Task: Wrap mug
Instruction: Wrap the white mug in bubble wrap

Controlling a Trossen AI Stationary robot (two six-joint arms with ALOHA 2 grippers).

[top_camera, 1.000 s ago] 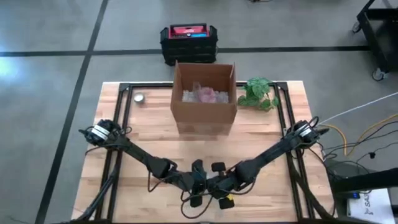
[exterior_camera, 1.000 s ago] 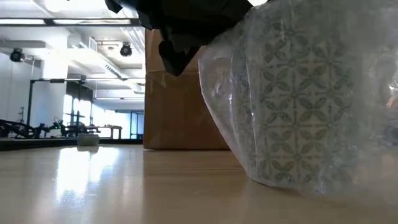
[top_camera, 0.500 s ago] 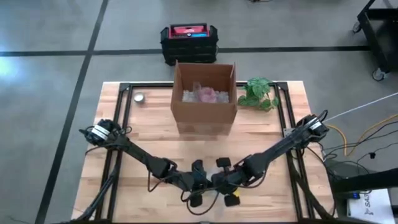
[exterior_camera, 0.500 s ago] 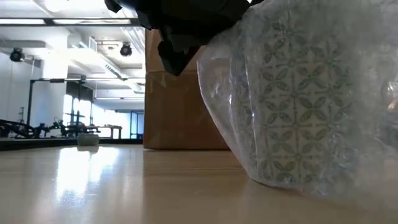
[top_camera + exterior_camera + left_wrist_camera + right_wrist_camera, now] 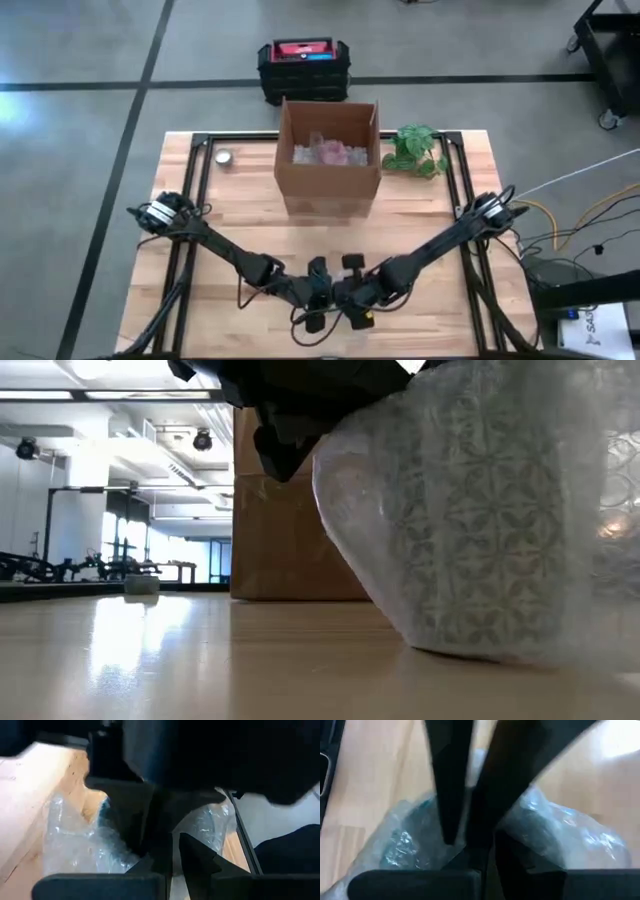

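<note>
Both arms reach in from the counter's side edges and meet near its front middle, where the mug stands upright on the wood, swathed in clear bubble wrap. From the low camera the mug fills the right half of the picture: a pale cup with a green flower-tile pattern blurred by the plastic, the wrap bulging out past its side and resting on the boards around its base.

The left hand and the right hand sit just beside each other over the bundle in the overhead view. In the left wrist view that arm's fingers are drawn close together with crumpled wrap bunched right around them; whether film is actually caught between them cannot be told. The right wrist view shows its fingers likewise nearly together and pointing down into the wrap, and again a true pinch cannot be told.

Well behind, toward the counter's far edge, stands an open cardboard box holding more wrapped things. A leafy green plant lies just to its right, and a small round tin sits well to its left. A black-and-red case rests on the floor beyond.
</note>
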